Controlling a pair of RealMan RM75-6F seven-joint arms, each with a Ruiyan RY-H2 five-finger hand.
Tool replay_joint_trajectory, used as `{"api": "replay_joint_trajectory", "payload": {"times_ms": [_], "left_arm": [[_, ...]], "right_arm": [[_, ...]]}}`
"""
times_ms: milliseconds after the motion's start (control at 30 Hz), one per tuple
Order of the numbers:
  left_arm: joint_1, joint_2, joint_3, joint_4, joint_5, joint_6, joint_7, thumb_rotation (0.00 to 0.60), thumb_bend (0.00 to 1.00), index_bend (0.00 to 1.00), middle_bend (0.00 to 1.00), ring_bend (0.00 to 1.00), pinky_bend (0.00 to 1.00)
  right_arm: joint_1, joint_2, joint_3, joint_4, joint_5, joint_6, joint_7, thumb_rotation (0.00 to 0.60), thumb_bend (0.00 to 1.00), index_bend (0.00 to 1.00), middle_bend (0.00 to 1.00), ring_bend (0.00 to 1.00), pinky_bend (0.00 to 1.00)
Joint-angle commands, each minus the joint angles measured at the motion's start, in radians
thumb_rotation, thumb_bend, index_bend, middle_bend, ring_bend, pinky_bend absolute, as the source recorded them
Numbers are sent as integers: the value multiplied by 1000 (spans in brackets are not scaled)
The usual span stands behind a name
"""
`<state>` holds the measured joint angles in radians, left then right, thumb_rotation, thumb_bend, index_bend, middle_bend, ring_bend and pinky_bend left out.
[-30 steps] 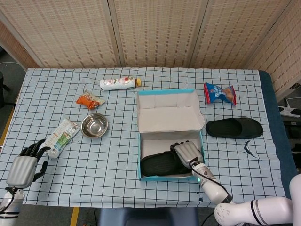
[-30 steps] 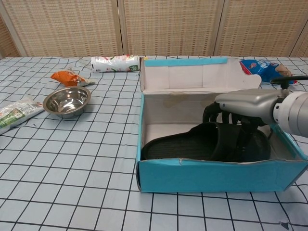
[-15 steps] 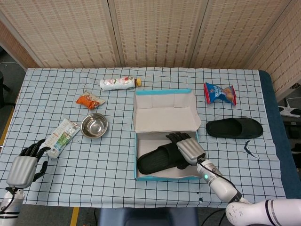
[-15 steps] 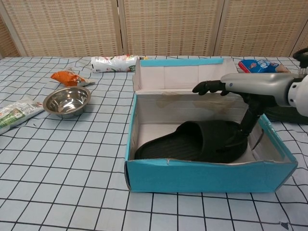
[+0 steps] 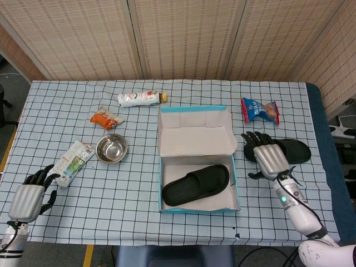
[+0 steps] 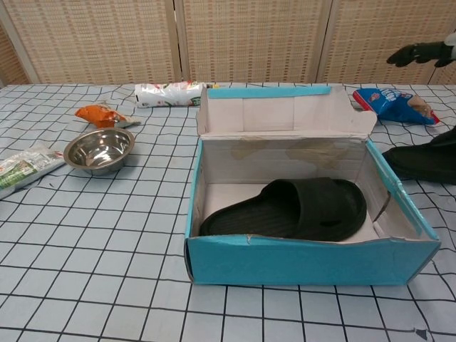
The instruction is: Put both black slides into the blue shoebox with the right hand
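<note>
First black rubber slide (image 5: 196, 184) lies flat inside open blue cardboard shoebox (image 5: 236, 185) — half done. Second black slide (image 5: 295, 149) on checked tablecloth, right of box. Right hand (image 5: 265, 156) above its near end, fingers spread, holding nothing — grasp pending.

— What's on my chest camera?
— One black slide (image 6: 296, 209) lies inside the blue shoebox (image 6: 306, 260); the second slide (image 6: 425, 161) rests outside, right — my right hand's fingertips (image 6: 417, 53) hover above.
</note>
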<state>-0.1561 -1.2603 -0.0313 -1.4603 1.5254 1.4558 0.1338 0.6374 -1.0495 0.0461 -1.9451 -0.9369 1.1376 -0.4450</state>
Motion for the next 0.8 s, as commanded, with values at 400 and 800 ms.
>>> {"api": "replay_joint_trajectory", "payload": {"times_ms": [400,800], "left_arm": [[-2,-4,0,3,-9,-10,12,600,500,277,102,170,282],[-4,-5,2,4,-12,-17,15,600,500,277,102,174,283]], "right_arm": [[-10,-118,-23,441,115,-272,105,600,1,0,28,0,72],[22,-283,19,754,172,-406,163,600,1,0,29,0,74]]}}
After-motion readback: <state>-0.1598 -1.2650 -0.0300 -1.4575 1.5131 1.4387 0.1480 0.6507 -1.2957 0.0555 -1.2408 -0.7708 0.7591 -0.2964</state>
